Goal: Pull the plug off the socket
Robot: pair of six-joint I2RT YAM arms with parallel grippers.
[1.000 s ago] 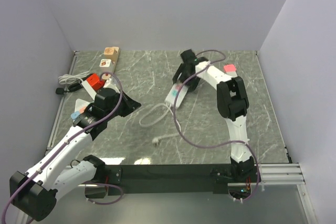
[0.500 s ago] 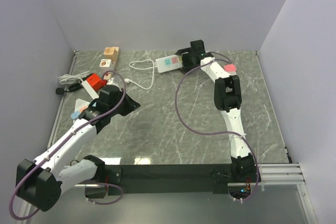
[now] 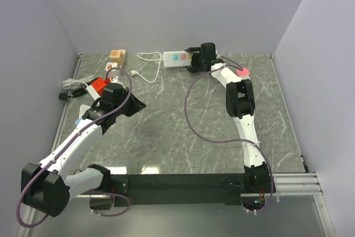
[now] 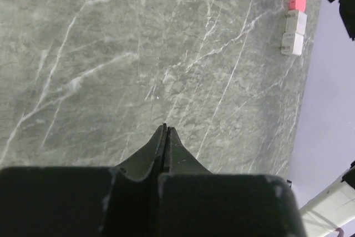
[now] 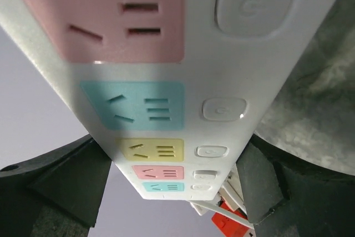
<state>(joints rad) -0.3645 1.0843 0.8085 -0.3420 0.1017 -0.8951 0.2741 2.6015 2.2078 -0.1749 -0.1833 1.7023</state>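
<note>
left pincer (image 4: 165,131) is pinched shut on nothing while right pincer (image 3: 195,59) clamps the white power strip (image 3: 176,58) at the far side — the plug (image 3: 62,96) sits far left, so open wide, grip its body, pull straight.

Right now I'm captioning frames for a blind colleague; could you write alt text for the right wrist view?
A white power strip fills the frame, clamped in the right gripper between its black fingers. Its sockets are coloured pink, blue, yellow, pink and blue, each with a white button beside it. Grey marbled table shows at right, something red at the bottom.
</note>
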